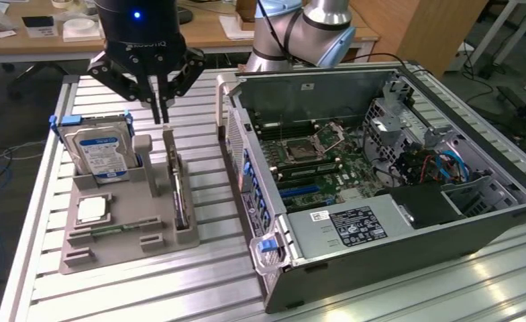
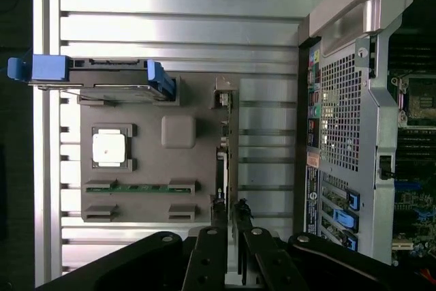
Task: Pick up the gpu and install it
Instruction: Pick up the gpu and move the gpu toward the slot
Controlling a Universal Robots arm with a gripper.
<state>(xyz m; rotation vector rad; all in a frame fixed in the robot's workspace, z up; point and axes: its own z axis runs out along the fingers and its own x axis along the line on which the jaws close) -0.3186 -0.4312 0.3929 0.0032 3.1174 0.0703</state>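
Note:
The gpu [image 1: 179, 194] stands on edge in a slot of the grey parts holder [image 1: 129, 201], a thin dark card running front to back. In the wrist view the gpu [image 2: 223, 148] shows as a narrow edge-on strip. My gripper [image 1: 162, 121] hangs just above the card's far end with nothing held. Its two fingertips stand a narrow gap apart, and in the wrist view the gripper [image 2: 229, 212] is lined up over the end of the card. The open computer case [image 1: 380, 201] lies at the exterior view's right, its motherboard [image 1: 312, 161] exposed.
The holder also carries a silver hard drive [image 1: 102, 151] with blue label in a blue bracket, a square processor [image 1: 93, 209] and a green memory stick [image 2: 139, 187]. The case's rear panel [image 2: 340, 114] stands close beside the holder. A slatted aluminium table [image 1: 200, 282] lies underneath.

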